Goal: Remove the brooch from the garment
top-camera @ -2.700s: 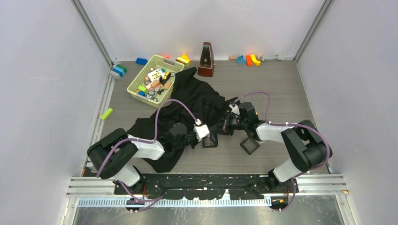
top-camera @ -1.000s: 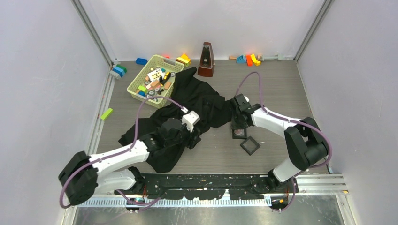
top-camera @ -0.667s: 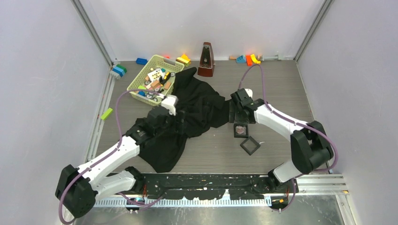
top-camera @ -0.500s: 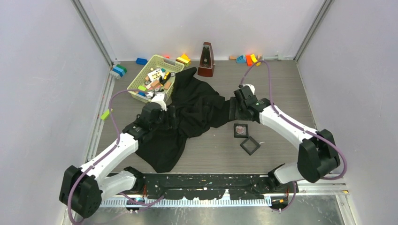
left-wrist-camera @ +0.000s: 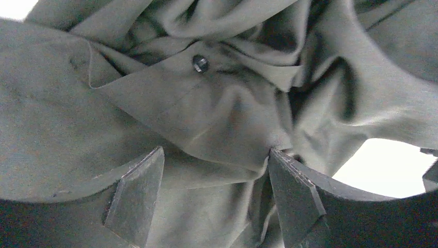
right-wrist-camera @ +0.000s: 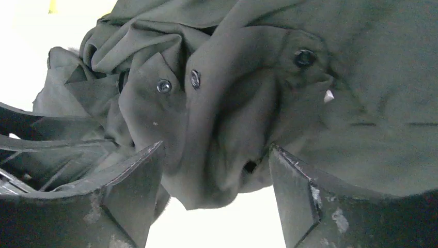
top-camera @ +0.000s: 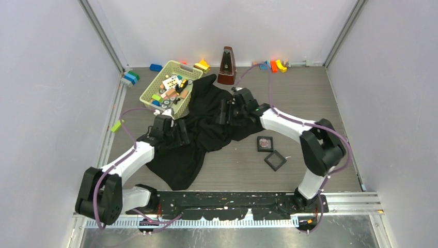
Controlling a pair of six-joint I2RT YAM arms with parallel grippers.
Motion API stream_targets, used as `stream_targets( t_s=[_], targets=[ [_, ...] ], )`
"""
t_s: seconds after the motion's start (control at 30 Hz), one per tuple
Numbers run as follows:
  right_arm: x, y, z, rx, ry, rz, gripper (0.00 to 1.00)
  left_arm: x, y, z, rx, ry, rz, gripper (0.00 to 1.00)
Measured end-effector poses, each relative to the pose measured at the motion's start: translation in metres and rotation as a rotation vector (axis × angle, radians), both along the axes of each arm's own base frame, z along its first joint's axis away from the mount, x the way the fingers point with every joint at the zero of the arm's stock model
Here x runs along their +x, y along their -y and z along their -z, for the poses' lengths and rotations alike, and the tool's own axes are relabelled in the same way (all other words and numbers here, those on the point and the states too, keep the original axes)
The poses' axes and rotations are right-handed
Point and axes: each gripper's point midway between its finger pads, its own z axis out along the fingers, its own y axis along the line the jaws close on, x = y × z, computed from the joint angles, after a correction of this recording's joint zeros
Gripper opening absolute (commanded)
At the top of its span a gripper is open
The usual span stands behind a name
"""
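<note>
The black garment (top-camera: 206,121) lies crumpled in the middle of the table. The brooch (top-camera: 265,142), a small pinkish disc, rests in a small black square tray (top-camera: 260,148) to the right of the cloth, apart from both arms. My left gripper (top-camera: 182,133) is open over the garment's left part, with grey folds and one button behind its jaws (left-wrist-camera: 216,152). My right gripper (top-camera: 223,112) is open low over the garment's upper right part. A buttoned placket hangs beyond its fingertips (right-wrist-camera: 216,147), and nothing is held.
A second black square tray (top-camera: 275,160) sits near the first. A yellow-green basket (top-camera: 150,89) of small parts touches the garment's far left edge. A brown metronome (top-camera: 226,66) stands at the back, coloured bricks (top-camera: 275,65) line the rear wall, and a green block (top-camera: 117,125) lies at left.
The right gripper opened over the tray, leaving the brooch in it, then swung up and left over the garment. The left gripper opened wider and moved back and left over the cloth.
</note>
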Motion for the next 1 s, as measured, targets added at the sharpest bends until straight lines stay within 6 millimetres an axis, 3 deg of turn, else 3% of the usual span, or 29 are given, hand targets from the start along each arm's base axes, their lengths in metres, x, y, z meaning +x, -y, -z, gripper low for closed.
stream_targets(
  t_s=[0.07, 0.1, 0.13, 0.17, 0.23, 0.33, 0.47, 0.57, 0.8, 1.0],
  targets=[
    [0.001, -0.015, 0.013, 0.015, -0.022, -0.021, 0.52, -0.002, -0.002, 0.013, -0.006, -0.049, -0.012, 0.76],
    [0.001, -0.020, 0.021, 0.018, -0.039, -0.027, 0.36, -0.003, -0.002, 0.019, -0.012, -0.073, -0.018, 0.75],
    [0.000, -0.023, 0.028, 0.019, -0.054, -0.030, 0.27, -0.002, -0.002, 0.028, -0.019, -0.103, -0.024, 0.73],
    [0.000, -0.023, 0.036, 0.015, -0.075, -0.024, 0.11, -0.001, -0.003, 0.037, -0.024, -0.126, -0.032, 0.71],
    [0.000, -0.015, 0.048, 0.015, -0.106, 0.003, 0.02, 0.014, -0.002, 0.033, -0.071, -0.111, -0.056, 0.64],
    [0.000, 0.014, 0.059, 0.023, -0.135, 0.075, 0.00, 0.028, -0.003, 0.035, -0.127, -0.100, -0.083, 0.43],
    [-0.003, 0.082, 0.063, 0.018, -0.166, 0.216, 0.01, 0.030, -0.006, 0.042, -0.159, -0.098, -0.112, 0.10],
    [-0.004, 0.112, 0.053, -0.004, -0.154, 0.276, 0.00, 0.024, -0.003, 0.047, -0.178, -0.116, -0.114, 0.00],
    [-0.022, 0.107, 0.047, -0.033, -0.146, 0.189, 0.00, 0.011, -0.011, 0.040, -0.155, -0.094, -0.142, 0.00],
    [-0.061, 0.077, 0.053, -0.083, -0.196, 0.008, 0.01, -0.004, -0.023, -0.003, -0.157, 0.000, -0.190, 0.00]
  ],
)
